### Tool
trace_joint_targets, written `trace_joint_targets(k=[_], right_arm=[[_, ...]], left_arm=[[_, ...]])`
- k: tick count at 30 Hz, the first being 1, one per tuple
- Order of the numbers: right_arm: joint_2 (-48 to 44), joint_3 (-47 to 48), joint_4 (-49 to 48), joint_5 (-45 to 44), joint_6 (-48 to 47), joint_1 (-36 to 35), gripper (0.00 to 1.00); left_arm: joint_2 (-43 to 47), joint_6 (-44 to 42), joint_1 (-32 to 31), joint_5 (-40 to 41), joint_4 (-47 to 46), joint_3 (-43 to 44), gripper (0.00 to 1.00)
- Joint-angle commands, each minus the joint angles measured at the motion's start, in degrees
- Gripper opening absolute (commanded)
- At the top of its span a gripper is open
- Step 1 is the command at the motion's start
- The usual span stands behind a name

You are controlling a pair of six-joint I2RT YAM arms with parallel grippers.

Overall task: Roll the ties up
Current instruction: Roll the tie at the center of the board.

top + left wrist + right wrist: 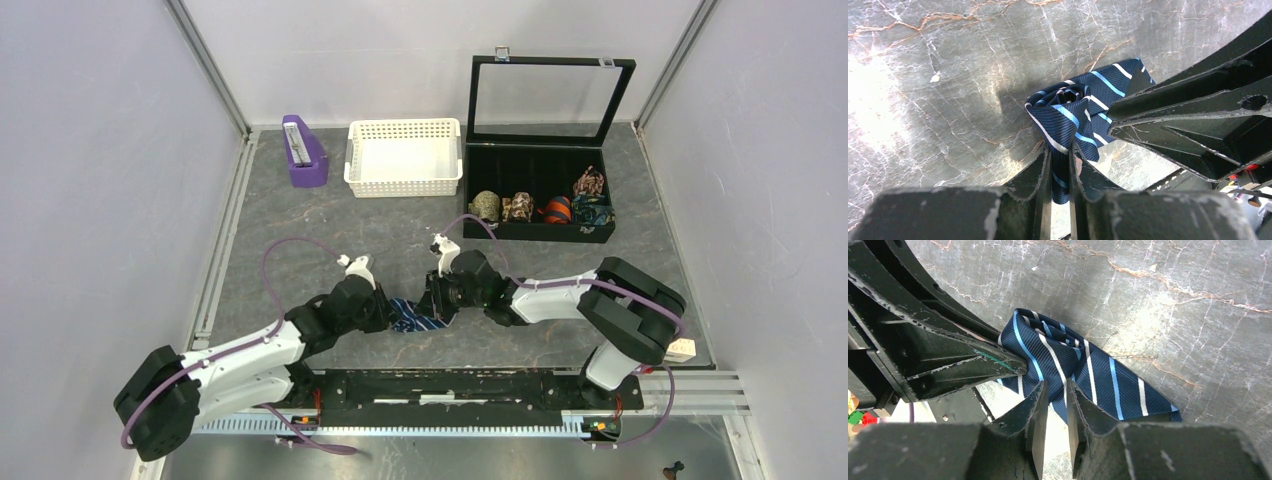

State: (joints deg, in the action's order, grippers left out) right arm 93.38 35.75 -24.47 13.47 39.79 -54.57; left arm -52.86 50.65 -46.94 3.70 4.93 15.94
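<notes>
Near the arm bases, one navy striped tie [1068, 112] lies partly coiled on the marbled grey table [300, 220]. The left gripper [1060, 160] pinches its ribbed fabric and the right gripper is poised at it, jaws nearly closed. Beyond stand one white slotted plastic basket [403, 157] and one black open-lidded case [540, 165] holding five patterned rolls [518, 208].

The navy tie [1068, 117] is finely ribbed cloth with slight sheen; the table [948, 75] looks glossy, marbled, perhaps laminate.
</notes>
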Motion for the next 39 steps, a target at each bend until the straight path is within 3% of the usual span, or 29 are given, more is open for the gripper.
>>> trace_joint_targets(k=[1, 26, 39], right_arm=[[1.22, 1.33, -1.34, -0.61, -0.17, -0.09, 0.26], [9.62, 8.2, -2.64, 1.43, 0.44, -4.23, 0.16], [4.45, 4.15, -3.0, 0.1, -0.14, -2.98, 0.18]], left_arm=[[0.38, -3.19, 0.18, 1.39, 3.11, 2.84, 0.11], [0.04, -7.07, 0.23, 3.09, 12.32, 9.32, 0.1], [-4.87, -10.73, 0.18, 6.36, 19.05, 13.84, 0.1]])
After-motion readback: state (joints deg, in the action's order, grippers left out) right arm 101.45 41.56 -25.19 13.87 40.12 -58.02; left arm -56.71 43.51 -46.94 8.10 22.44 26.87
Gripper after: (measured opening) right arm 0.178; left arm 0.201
